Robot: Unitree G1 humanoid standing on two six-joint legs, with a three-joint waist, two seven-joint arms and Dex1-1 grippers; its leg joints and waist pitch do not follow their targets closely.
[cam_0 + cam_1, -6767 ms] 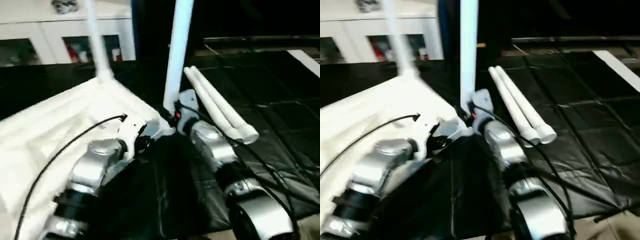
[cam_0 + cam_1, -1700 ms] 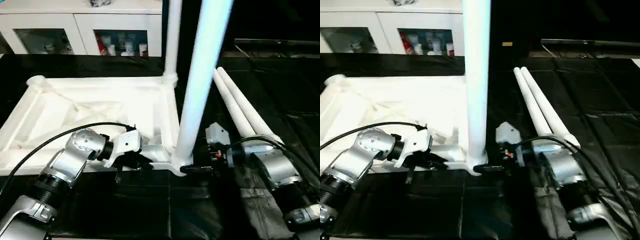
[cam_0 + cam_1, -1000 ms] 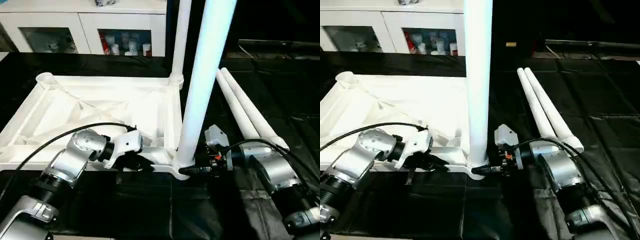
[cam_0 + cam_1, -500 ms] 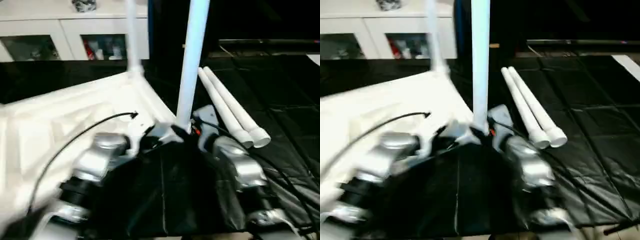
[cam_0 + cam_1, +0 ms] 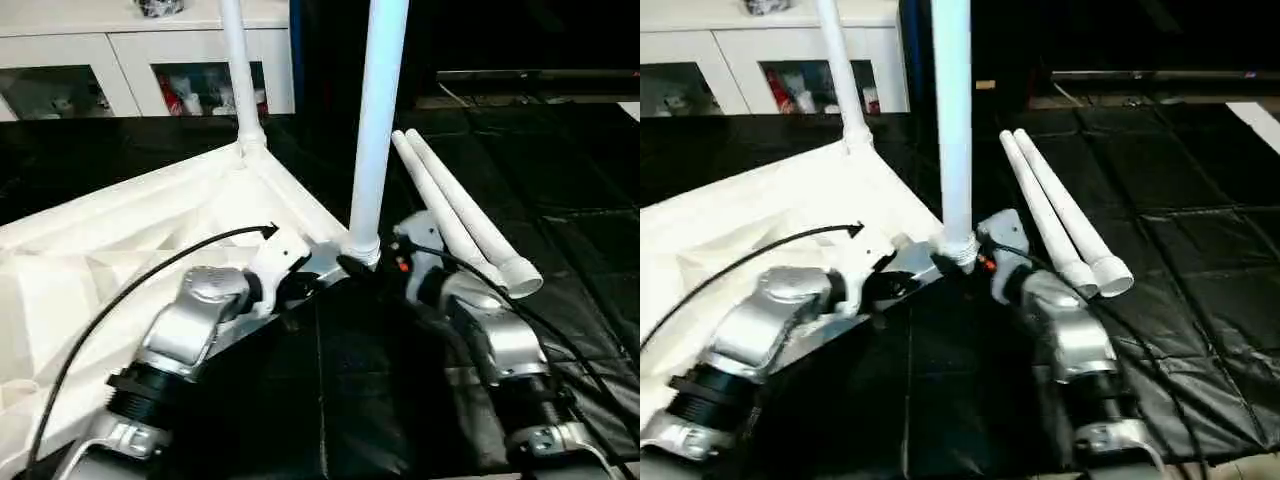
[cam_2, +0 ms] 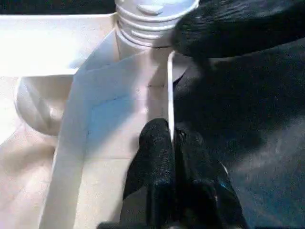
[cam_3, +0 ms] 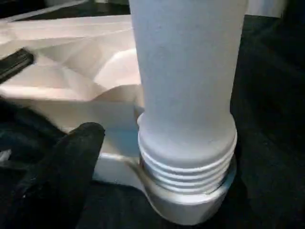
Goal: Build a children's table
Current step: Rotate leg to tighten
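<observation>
Clearly, the main danger at this moment was the upright white tapered tube leg (image 5: 375,140) standing in the near corner socket of the white plastic rectangular table top (image 5: 120,250), which lay upside down with its ribbed underside up on the black mat (image 5: 560,200). In the right wrist view several threads of the leg were visible above the socket collar, so I judged it was not screwed fully home — a push from either arm could tilt it or cross the thread. A second white leg (image 5: 240,75) stood in the far corner socket, and two loose white tube legs (image 5: 465,220) lay side by side on the mat just beside the right arm; a careless sweep of that forearm could roll them away.

The left gripper (image 6: 171,143) was closed tight on the thin white rim of the top, near the socket, so a pull there could drag the whole top and disturb the leg. The right gripper (image 5: 985,262) sat low beside the base of the near leg. One black finger (image 7: 62,167) showed apart from the tube, but whether the claw was spread wide or about to grip I could not tell.

Both silver forearms reached forward and inward, meeting at that near corner — the wrists bent toward each other.
</observation>
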